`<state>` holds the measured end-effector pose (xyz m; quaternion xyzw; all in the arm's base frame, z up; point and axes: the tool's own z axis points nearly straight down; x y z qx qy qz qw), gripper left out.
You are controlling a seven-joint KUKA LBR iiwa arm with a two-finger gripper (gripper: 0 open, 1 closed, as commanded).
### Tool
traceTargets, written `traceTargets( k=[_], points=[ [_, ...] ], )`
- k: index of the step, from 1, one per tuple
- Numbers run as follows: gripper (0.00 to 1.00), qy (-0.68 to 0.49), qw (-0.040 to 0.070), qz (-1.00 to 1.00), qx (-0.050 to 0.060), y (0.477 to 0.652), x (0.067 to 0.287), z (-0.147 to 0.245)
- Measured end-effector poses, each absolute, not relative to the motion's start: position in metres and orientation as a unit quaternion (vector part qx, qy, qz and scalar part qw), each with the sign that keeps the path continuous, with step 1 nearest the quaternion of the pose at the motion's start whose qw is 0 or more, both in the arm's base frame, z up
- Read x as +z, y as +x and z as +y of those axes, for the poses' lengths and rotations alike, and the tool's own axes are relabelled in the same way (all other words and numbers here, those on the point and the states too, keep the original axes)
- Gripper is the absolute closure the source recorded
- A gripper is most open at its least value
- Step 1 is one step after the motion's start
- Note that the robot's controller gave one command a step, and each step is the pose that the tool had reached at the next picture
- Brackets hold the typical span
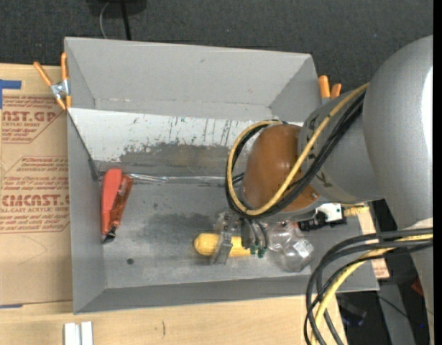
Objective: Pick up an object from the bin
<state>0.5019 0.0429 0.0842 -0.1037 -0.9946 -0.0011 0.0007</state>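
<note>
Looked down into the grey metal bin [185,77] and found a few loose things on its floor. Found the gripper [226,244] low near the front edge of the bin, a little right of the middle, set right at a small yellow thing [205,245]. Saw the yellow thing as a short rounded piece lying flat along the front edge, with its rounded left end out in the clear and a further stretch of yellow just past the gripper on the right side. Could not tell the gripper's state, apart or together or clamped on the yellow thing, and could not make out contact either. Traced the arm [400,142] in from the right edge of the bin, with a brown-orange cover [274,167] on the wrist above the gripper and yellow and black cables [238,157] looped round that cover. Noted a crumpled clear plastic piece [292,250] just beside the gripper toward the front right corner, near the yellow thing but seemingly apart from it. Noted a flat orange-red thing [114,201] well apart at the left edge, lying lengthwise at the foot of the left wall, with a dark tip at its near end. Saw scuffed grey floor between the orange-red thing and the yellow thing.
</note>
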Motion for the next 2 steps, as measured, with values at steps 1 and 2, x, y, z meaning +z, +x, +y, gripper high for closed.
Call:
traceTargets(
  k=[1, 2],
  points=[
    [1.0, -0.103, 0.004, -0.995, -0.001, 0.502, 0.122, 0.048],
    [1.0, -0.095, 0.0, -0.995, -0.001, 0.515, 0.26, 0.032]
  ],
)
